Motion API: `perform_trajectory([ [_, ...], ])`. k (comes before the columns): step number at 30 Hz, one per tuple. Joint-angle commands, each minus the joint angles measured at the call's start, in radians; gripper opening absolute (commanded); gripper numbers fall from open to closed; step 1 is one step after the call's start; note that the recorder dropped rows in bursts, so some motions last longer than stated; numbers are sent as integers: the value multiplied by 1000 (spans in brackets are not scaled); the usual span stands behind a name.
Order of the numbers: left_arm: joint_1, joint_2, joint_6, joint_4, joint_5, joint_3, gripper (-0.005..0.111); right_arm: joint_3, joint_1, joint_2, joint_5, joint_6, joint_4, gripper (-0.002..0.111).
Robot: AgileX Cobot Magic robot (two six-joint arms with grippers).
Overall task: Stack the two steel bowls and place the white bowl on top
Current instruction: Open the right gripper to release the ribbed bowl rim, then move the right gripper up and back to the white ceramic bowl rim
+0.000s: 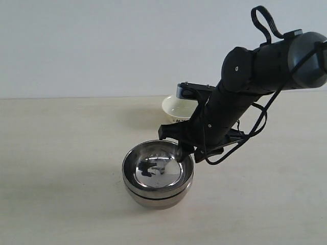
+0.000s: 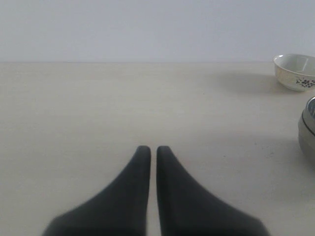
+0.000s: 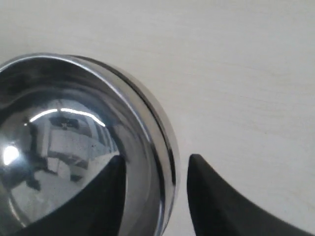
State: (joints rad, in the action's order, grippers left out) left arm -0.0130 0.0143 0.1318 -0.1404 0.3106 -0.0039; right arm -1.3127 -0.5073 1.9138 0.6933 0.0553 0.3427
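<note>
The two steel bowls stand nested near the table's front: the upper bowl (image 1: 158, 167) sits inside the lower bowl (image 1: 159, 198). My right gripper (image 1: 187, 151) is open and straddles their right rim (image 3: 162, 147), one finger inside and the other outside with a gap to the wall. Behind the arm, the white bowl (image 1: 178, 108) with a dark floral pattern is partly hidden. In the left wrist view my left gripper (image 2: 153, 148) is shut on nothing, over bare table, with the white bowl (image 2: 297, 71) and the steel stack (image 2: 309, 129) far off at the frame's edge.
The pale wooden table (image 1: 61, 153) meets a plain white wall at the back. The right arm's black body and cables (image 1: 240, 102) reach over the table's right half, in front of the white bowl.
</note>
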Motion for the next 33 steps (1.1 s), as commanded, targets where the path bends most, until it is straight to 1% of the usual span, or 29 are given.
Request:
perform_trajectory([
  [1,3,-7,-9,-8,1,4,4,-6,-3,-7,15,-14,6,41],
  [8,3,-7,-9,-8,1,4,4,-6,-3,-34,36,-25,-29,41],
  [17,3,-7,-9,-8,1,4,4,-6,-3,-143,44,16,-113,40],
  [21,3,-7,-9,-8,1,4,4,-6,-3,-174,70,50,-201,40],
  [24,3,-7,-9,-8,1,4,4,-6,-3,-178,99,129,-301,40],
  [26,3,-7,-9,-8,1,4,4,-6,-3,-178,76,159,-323,40],
  [29,3,-7,-9,-8,1,4,4,-6,16,-178,-5,204,-333,40],
  [31,3,-7,-9,-8,1,4,4,-6,53,-175,-61,251,-331,40],
  [33,3,-7,-9,-8,1,4,4,-6,111,-153,-96,253,-331,40],
])
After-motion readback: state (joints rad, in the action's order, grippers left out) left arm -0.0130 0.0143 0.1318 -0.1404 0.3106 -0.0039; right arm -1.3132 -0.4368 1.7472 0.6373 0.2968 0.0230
